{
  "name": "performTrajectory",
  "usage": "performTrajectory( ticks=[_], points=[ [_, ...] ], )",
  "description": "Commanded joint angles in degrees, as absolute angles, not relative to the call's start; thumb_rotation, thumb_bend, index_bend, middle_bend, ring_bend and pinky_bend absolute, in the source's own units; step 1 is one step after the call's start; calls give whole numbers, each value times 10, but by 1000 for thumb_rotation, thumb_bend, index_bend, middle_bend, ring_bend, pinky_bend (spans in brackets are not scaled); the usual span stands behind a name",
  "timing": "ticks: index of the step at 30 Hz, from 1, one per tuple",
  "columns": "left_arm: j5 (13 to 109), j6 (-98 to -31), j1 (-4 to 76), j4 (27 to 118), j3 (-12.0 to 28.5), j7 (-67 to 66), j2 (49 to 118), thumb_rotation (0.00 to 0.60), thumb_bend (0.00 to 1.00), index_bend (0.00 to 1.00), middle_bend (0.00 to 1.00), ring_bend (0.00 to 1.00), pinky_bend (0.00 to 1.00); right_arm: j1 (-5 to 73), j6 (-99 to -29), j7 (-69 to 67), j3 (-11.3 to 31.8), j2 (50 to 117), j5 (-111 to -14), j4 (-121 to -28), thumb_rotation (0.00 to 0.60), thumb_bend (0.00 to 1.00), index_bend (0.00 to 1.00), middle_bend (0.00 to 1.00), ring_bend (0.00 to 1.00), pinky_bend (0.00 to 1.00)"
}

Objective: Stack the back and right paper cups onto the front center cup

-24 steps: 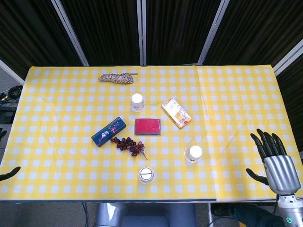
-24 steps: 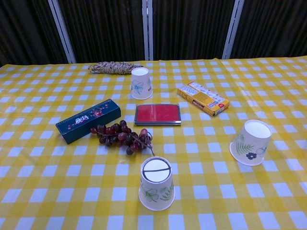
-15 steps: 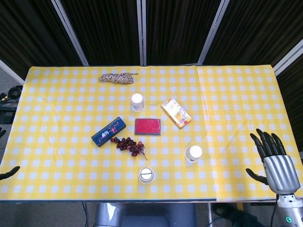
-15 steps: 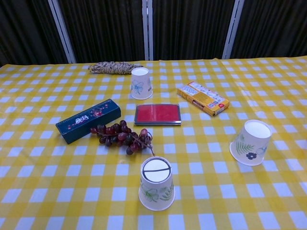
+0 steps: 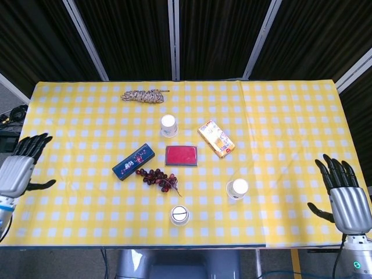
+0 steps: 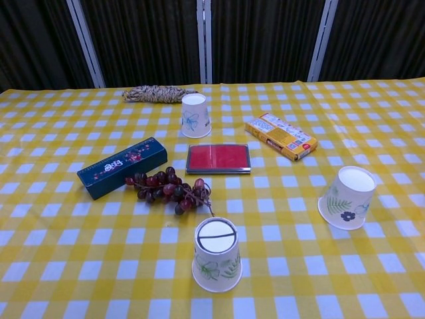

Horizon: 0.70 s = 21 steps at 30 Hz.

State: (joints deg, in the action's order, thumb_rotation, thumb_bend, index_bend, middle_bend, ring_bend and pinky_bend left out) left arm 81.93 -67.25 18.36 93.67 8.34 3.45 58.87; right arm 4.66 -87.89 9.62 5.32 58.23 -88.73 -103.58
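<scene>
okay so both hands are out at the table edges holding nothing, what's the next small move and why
Probably bring the left hand in toward the back cup. That cup stands upside down, free on the cloth, nearest that hand, and the front center cup is bare. The right hand is open too, but sits far from the back cup, so it can wait.

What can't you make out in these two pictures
- Left hand and right hand: absent from chest view, outside its frame.
- Right hand's arm: cut by head view's bottom edge.
- Writing on the blue box and yellow carton: too small.
- Front cup interior: hidden, cup inverted.
</scene>
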Motion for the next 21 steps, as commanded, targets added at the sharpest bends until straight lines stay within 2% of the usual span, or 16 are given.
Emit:
performTrajectory(
  ticks=[1, 9, 12, 17, 21],
  points=[
    [778, -550, 299, 895, 134, -16, 635, 600, 0, 0, 0, 0, 0, 46, -876, 103, 57, 584, -873, -1032, 600, 0, 0, 0, 0, 0],
    [757, -395, 457, 778, 171, -6, 731, 600, 0, 0, 0, 0, 0, 46, -868, 123, 65, 584, -838, -1033, 600, 0, 0, 0, 0, 0],
    [740, -343, 518, 707, 182, -6, 786, 600, 0, 0, 0, 0, 0, 49, -859, 126, 68, 584, -822, -1027, 600, 0, 0, 0, 0, 0],
    [726, -310, 588, 591, 191, 5, 878, 600, 5, 10, 0, 0, 0, 51, -851, 122, 75, 584, -799, -1018, 600, 0, 0, 0, 0, 0],
    [720, -286, 636, 496, 196, 22, 944, 600, 62, 38, 0, 0, 0, 52, -847, 117, 79, 584, -785, -1011, 600, 0, 0, 0, 0, 0]
  ],
)
